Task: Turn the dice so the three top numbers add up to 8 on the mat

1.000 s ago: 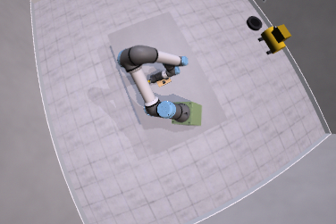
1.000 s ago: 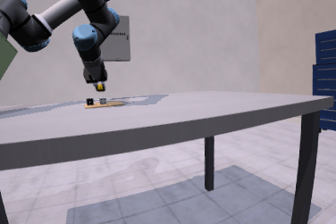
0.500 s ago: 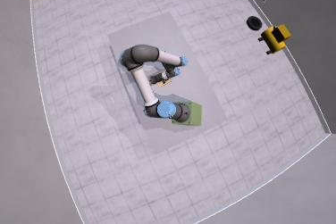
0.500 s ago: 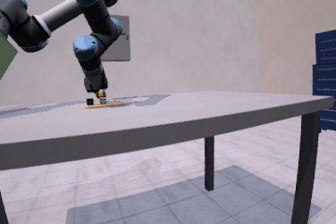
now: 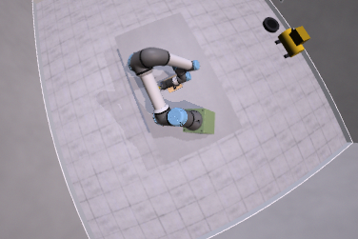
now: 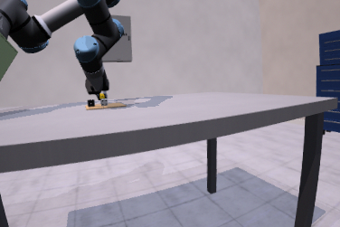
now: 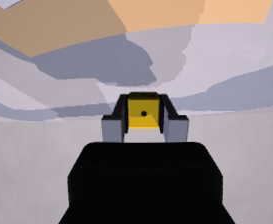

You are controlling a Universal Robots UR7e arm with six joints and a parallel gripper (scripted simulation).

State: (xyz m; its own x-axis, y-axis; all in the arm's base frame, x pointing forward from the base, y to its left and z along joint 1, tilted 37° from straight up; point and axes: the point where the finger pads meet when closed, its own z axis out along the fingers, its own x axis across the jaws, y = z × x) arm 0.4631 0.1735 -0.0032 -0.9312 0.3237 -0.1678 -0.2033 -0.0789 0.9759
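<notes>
My gripper [image 7: 143, 106] [image 6: 101, 93] is shut on a yellow die [image 7: 144, 116] [image 6: 102, 95] and holds it low over the table, just past the edge of the orange mat [image 6: 118, 105] [image 5: 170, 89]. In the wrist view the die's face towards the camera shows one pip. A black die [image 6: 91, 103] and a white die [image 6: 104, 101] lie on the mat under and beside the gripper. Their top numbers are too small to read. From above the arm hides most of the mat and the dice.
The grey table [image 6: 190, 112] [image 5: 209, 89] stretches wide around the mat. The arm's green base block [image 5: 202, 122] stands at one table edge. A blue cabinet [image 6: 329, 85] stands off the table at the right.
</notes>
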